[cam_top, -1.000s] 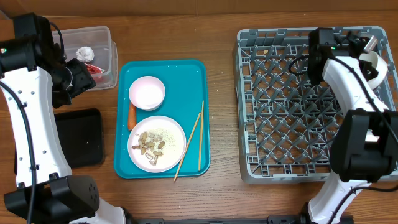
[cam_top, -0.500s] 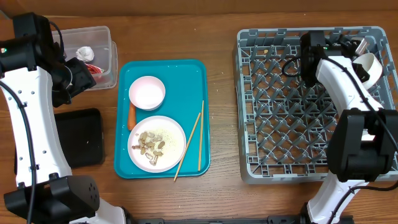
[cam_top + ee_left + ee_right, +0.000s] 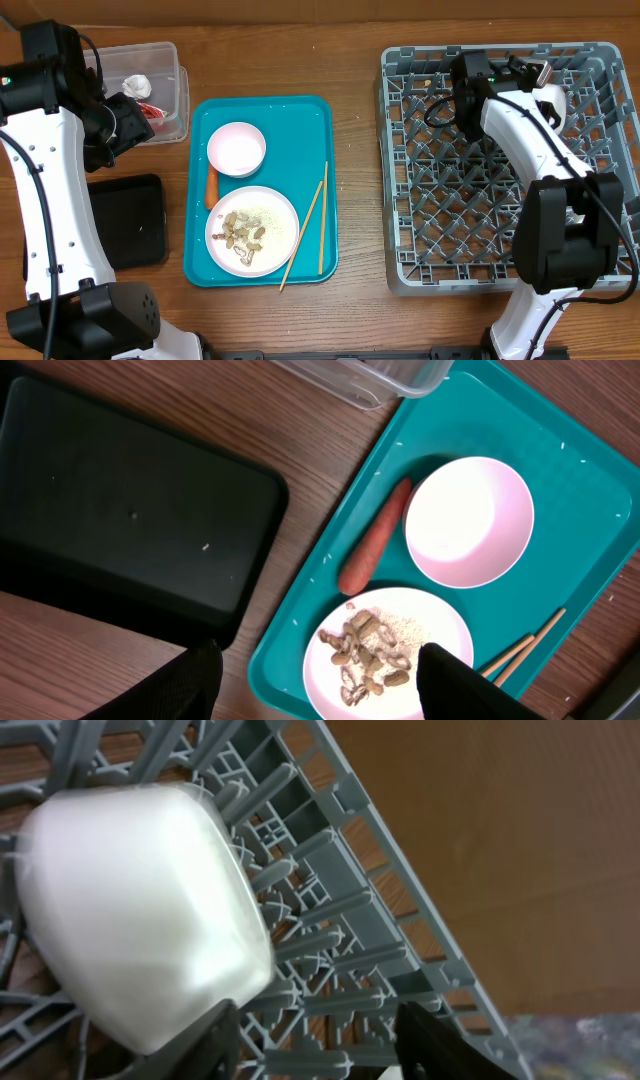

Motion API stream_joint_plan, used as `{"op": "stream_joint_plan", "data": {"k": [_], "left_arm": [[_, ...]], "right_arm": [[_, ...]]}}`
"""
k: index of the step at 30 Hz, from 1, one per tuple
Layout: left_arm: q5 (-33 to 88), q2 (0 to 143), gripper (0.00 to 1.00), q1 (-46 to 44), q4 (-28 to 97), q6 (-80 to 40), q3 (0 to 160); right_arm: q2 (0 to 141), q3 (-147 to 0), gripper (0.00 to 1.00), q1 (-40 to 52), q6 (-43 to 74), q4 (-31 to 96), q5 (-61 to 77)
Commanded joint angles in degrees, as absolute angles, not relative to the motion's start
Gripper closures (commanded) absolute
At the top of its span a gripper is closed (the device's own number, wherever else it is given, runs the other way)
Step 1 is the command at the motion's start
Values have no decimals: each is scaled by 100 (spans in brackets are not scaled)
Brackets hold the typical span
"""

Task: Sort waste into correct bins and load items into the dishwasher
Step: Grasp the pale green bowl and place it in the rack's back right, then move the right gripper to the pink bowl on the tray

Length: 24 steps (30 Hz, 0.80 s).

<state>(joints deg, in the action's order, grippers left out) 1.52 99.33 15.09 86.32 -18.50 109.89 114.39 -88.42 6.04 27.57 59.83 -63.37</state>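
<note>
Your right pincer [image 3: 318, 1018] stands wide, holding nothing. The small white cup [image 3: 140, 910] lies on the grey dish rack [image 3: 330, 940], just left of the fingers. One finger hides its lower edge.

Left gripper [image 3: 126, 120]: at the rim of the clear tub [image 3: 183, 80], paper ball [image 3: 136, 85] and red wrapper [image 3: 152, 111] just beside it.
Right gripper [image 3: 540, 75]: above the dish rack [image 3: 480, 200], white cup [image 3: 555, 102] just beside it.
Teal tray [image 3: 300, 130]: between both grippers, nearer the left; carries bowl [image 3: 236, 148], plate [image 3: 278, 212] with peanut shells [image 3: 240, 235], carrot [image 3: 211, 186], chopsticks [image 3: 321, 215].
Black tray [image 3: 130, 220]: near the left gripper.
</note>
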Motion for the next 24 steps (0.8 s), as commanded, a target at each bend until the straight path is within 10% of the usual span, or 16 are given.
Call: {"op": "stream_joint_plan", "data": {"k": [1, 14, 24], "left_arm": [[215, 9898, 35, 1492, 8635, -1933, 11074], [-285, 9898, 30, 1494, 8879, -1931, 11074], [-357, 9898, 30, 2047, 9271, -1979, 11074]], "right_arm": [[11172, -8816, 40, 615, 3048, 6007, -5898], [9411, -9275, 25, 1544, 808, 5721, 1527], [9922, -9290, 19, 3730, 1223, 4536, 1500]]}}
